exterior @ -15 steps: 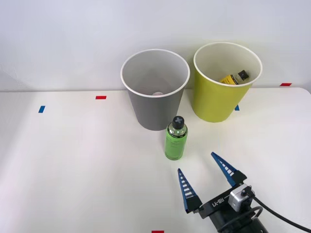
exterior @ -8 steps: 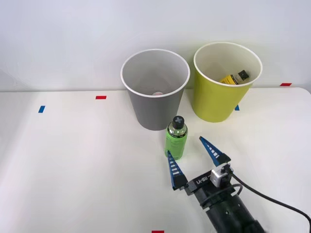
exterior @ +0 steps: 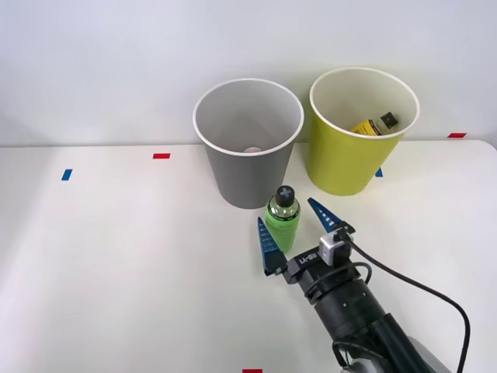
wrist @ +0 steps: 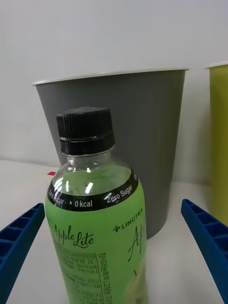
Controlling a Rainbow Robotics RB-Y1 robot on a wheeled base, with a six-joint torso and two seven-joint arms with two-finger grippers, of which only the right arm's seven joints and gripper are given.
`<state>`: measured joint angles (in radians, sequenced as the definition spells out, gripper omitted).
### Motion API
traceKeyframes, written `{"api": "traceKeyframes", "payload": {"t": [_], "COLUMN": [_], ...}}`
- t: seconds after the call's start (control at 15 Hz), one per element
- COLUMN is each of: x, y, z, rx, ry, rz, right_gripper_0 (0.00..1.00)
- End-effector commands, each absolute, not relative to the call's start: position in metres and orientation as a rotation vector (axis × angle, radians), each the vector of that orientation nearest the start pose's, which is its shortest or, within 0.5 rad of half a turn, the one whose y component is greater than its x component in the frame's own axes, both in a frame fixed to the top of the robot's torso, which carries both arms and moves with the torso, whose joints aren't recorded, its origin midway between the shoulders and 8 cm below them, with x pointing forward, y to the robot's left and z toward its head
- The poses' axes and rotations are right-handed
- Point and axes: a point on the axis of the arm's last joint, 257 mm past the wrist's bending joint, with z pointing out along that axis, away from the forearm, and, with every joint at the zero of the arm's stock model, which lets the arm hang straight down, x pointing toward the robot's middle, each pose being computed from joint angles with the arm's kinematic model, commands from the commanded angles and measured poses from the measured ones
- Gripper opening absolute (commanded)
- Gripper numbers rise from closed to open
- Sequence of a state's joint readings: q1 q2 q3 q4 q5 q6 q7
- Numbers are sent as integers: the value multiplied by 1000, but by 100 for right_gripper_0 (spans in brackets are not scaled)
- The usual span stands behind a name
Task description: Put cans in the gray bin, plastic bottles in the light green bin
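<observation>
Front view: right pincer (exterior: 297, 228) low over the white table (exterior: 116, 256), jaws spread wide, gripping nothing. Green bottle (exterior: 281, 220) stands upright between the two blue fingers (exterior: 269, 247), its body inside the gap; contact with either finger cannot be told. Black cap sits above the fingertips. Gray bin (exterior: 248, 144) stands just beyond the bottle, straight ahead of the pincer and slightly to its left, close to the bottle. Light green bin (exterior: 359, 130) ahead and to the pincer's right, a little farther off, beside the gray one. Yellow bottle (exterior: 374, 124) lies tilted inside the light green bin, against its far right wall. Something small and pale rests at the bottom of the gray bin; cannot make out what. Right wrist view: green bottle (wrist: 99, 223) between the fingers (wrist: 19, 242) but off to the left, close to the left finger, clear gap showing only on the right side, label reading "Apple Lite", "0 kcal". Gray bin (wrist: 142, 137) wall directly behind it, light green bin (wrist: 219, 142) edge to one side.
</observation>
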<state>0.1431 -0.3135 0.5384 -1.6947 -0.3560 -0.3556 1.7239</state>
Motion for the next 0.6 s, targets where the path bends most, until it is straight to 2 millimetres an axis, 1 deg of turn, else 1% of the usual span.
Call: {"api": "traceKeyframes", "payload": {"t": [0.07, 0.47, 0.6], "x": [439, 440, 441], "y": [-61, -58, -57], "z": [-210, -208, -210], "rx": [-317, -309, -319], "ry": [1371, 1367, 1378], "rz": [380, 382, 376], "right_gripper_0": [100, 100, 100]}}
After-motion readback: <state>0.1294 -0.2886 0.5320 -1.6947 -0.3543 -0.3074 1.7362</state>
